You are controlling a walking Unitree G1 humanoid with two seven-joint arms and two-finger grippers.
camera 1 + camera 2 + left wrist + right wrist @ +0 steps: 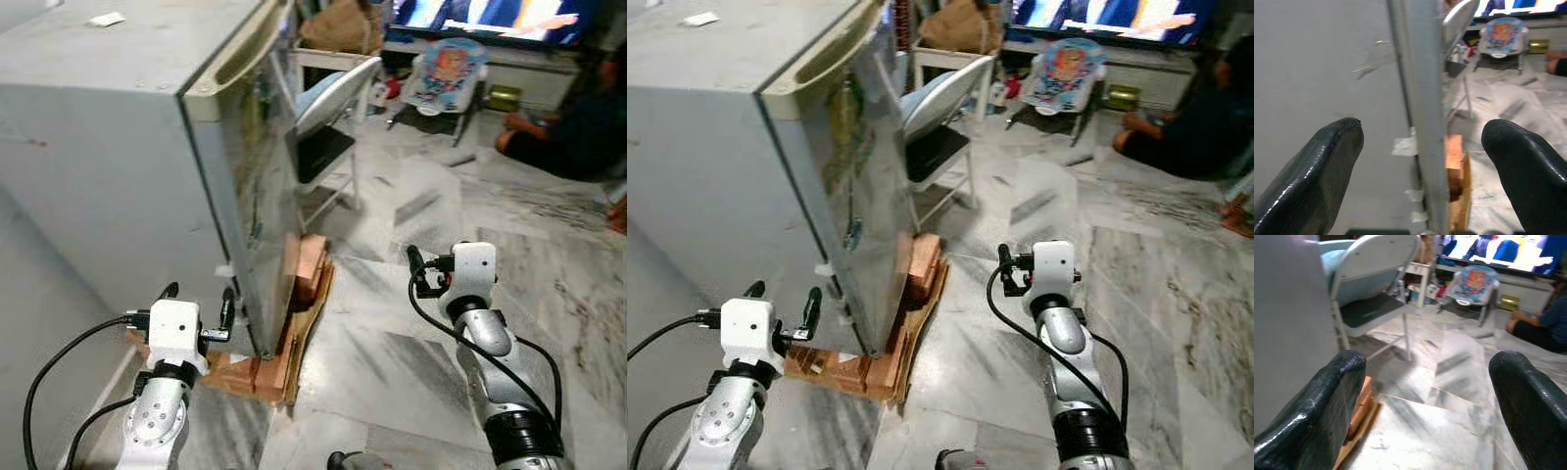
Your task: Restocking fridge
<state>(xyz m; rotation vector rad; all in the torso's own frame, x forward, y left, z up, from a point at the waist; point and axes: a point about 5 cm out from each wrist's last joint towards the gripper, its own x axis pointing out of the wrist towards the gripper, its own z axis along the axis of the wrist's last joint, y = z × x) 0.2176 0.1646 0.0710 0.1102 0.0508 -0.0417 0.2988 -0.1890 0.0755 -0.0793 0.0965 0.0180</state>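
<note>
The closed fridge stands upright on wooden blocks on the marble floor, its door edge straight ahead between the wide-open, empty jaws of the nearer left gripper, the right gripper equally spread and empty, farther off.

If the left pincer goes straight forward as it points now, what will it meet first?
Probably the fridge: the open left pincer points at the front corner edge of it, between its fingers. How near it is, I cannot tell.
</note>
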